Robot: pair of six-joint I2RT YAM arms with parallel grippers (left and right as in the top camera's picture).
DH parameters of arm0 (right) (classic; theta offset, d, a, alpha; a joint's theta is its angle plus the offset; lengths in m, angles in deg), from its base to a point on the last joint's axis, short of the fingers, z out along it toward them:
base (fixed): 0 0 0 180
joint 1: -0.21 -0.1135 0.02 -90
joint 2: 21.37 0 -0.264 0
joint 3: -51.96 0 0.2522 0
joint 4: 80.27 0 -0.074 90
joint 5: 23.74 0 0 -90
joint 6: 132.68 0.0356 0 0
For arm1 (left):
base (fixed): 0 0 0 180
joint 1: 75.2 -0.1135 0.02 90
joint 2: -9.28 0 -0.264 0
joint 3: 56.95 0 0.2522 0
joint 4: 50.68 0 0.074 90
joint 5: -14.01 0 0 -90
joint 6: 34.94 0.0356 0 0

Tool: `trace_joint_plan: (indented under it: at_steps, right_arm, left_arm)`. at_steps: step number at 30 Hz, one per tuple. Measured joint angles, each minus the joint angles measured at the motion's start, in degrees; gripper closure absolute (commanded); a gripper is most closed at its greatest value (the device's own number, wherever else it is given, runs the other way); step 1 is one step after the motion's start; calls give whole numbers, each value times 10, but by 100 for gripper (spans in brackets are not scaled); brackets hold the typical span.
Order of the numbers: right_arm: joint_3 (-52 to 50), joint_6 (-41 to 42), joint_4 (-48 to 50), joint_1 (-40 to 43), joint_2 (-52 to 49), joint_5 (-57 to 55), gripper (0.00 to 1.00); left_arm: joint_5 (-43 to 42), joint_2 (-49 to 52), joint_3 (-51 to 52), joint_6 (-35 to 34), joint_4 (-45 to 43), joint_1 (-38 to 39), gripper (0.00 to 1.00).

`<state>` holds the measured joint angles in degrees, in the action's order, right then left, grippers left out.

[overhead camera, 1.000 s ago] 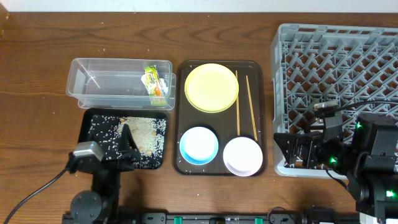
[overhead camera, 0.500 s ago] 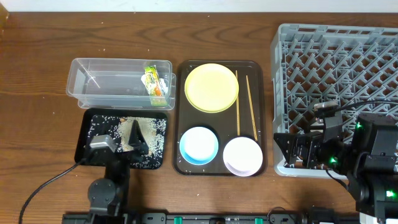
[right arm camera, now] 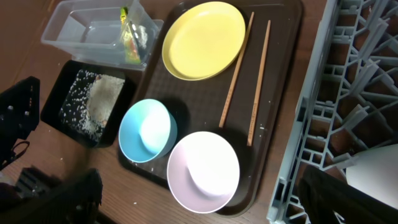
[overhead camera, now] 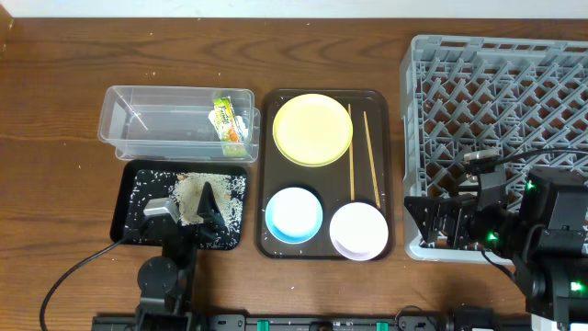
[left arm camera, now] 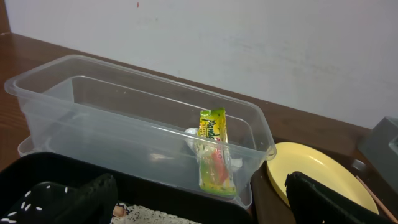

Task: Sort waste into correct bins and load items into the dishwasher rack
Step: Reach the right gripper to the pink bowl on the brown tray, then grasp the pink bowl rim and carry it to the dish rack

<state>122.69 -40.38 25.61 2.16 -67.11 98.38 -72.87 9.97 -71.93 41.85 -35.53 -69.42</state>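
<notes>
Black fingers (left arm camera: 81,199) of the left pincer (left arm camera: 199,186) are seen spread wide over the black tray (overhead camera: 127,221), with nothing held between them. White rice scraps (overhead camera: 219,188) are scattered in the tray beneath. The right pincer (right arm camera: 205,196) is likewise held wide open and empty, by the near left corner of the grey rack (overhead camera: 496,92).

The wrapper (left arm camera: 214,152) is lodged at the right end of the clear tub (overhead camera: 147,129), with its long axis laid across the tub's short width. Two chopsticks (overhead camera: 351,152) are laid side by side, apart, on the brown tray (overhead camera: 326,184), right of the yellow plate (overhead camera: 312,129). Their long axes are run far-to-near across the table (overhead camera: 55,92). The blue bowl (overhead camera: 294,213) and the pinkish bowl (overhead camera: 358,230) are set at the tray's near end.
</notes>
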Motion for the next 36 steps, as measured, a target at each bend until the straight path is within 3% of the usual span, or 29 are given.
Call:
trace_joint_plan:
  at_steps: [12, 17, 21, 25, 32, 36]
  right_arm:
    - [0, 0, 1, 0, 0, 0, 1]
    - [0, 57, 98, 0, 0, 6, 1]
    - [1, 100, 153, -17, -4, 28, 13]
    - [1, 120, 129, -107, -20, 0, 19]
    - [2, 152, 70, -357, -103, -177, 23]
    - [2, 189, 75, -438, -182, -288, 36]
  left_arm:
    - [0, 0, 0, 0, 0, 0, 11]
    - [0, 0, 0, 0, 1, 0, 11]
    - [-1, 0, -1, 0, 1, 0, 11]
    - [-2, 0, -1, 0, 1, 0, 11]
    - [-2, 0, -1, 0, 2, 0, 11]
    - [-2, 0, -1, 0, 2, 0, 11]
